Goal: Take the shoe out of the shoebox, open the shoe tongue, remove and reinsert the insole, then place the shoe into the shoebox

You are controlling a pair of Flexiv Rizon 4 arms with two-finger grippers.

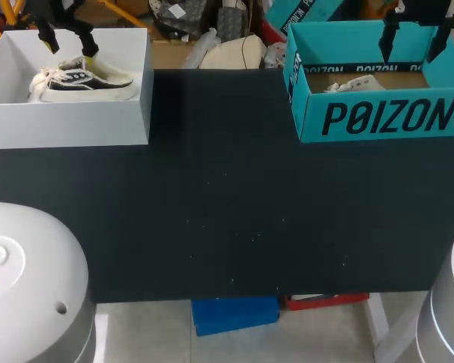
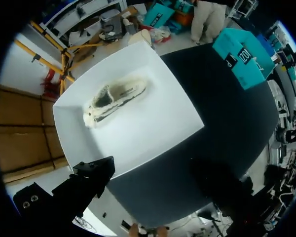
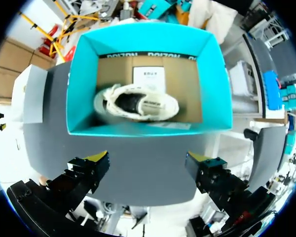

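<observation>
A cream and black shoe (image 1: pixel 83 78) stands on its sole in the white box (image 1: pixel 68 125) at the table's far left. My left gripper (image 1: pixel 68 45) hangs open above it, well clear; in the left wrist view the shoe (image 2: pixel 116 98) lies far ahead of the gripper (image 2: pixel 158 177). A second cream shoe (image 3: pixel 135 102) lies in the teal shoebox (image 1: pixel 378 117) at the far right, with only a bit of it (image 1: pixel 352 85) showing over the box wall in the head view. Above that box my right gripper (image 1: pixel 414 41) is open, its fingers (image 3: pixel 96 163) wide apart and high over the shoebox (image 3: pixel 138 130).
The black tabletop (image 1: pixel 227 212) stretches between and in front of the two boxes. A white card (image 3: pixel 149 76) lies on the teal box's floor behind the shoe. The table's front edge (image 1: pixel 234 293) runs along the near side.
</observation>
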